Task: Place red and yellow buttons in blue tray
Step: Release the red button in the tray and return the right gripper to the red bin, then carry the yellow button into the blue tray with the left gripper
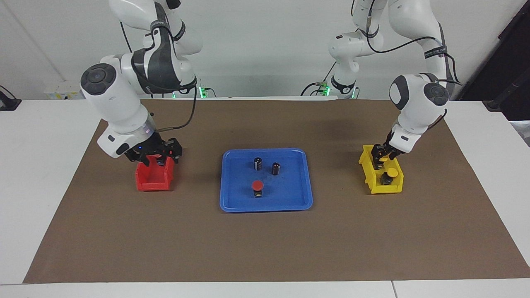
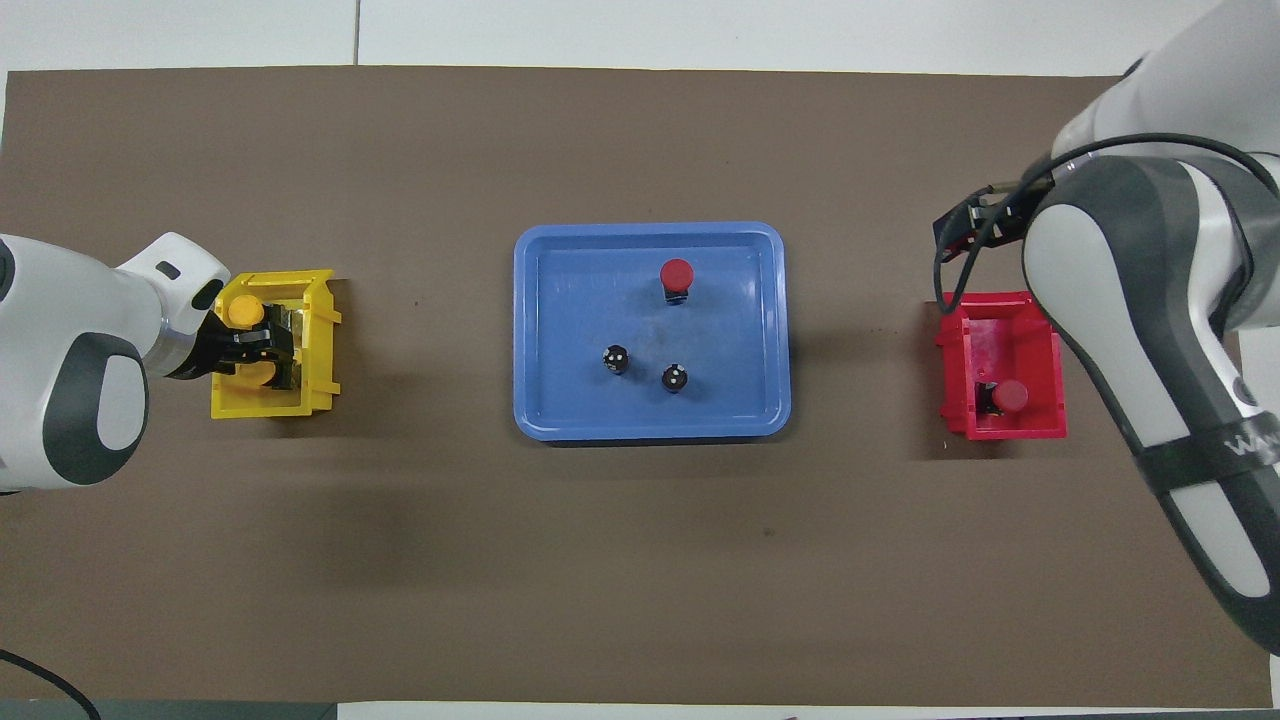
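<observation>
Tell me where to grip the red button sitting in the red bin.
Take the red button by its round cap, coming straight down from above: it seems to stand upright in the red bin, at the end nearer the robots, so walls block side approaches. The right tool is high up beside that bin.

A white surface (image 1: 41,174) carries a brown mat (image 1: 265,244). On the mat lie a red bin (image 1: 154,179), a blue tray (image 1: 290,194) and a yellow bin (image 1: 381,188), well apart.
</observation>
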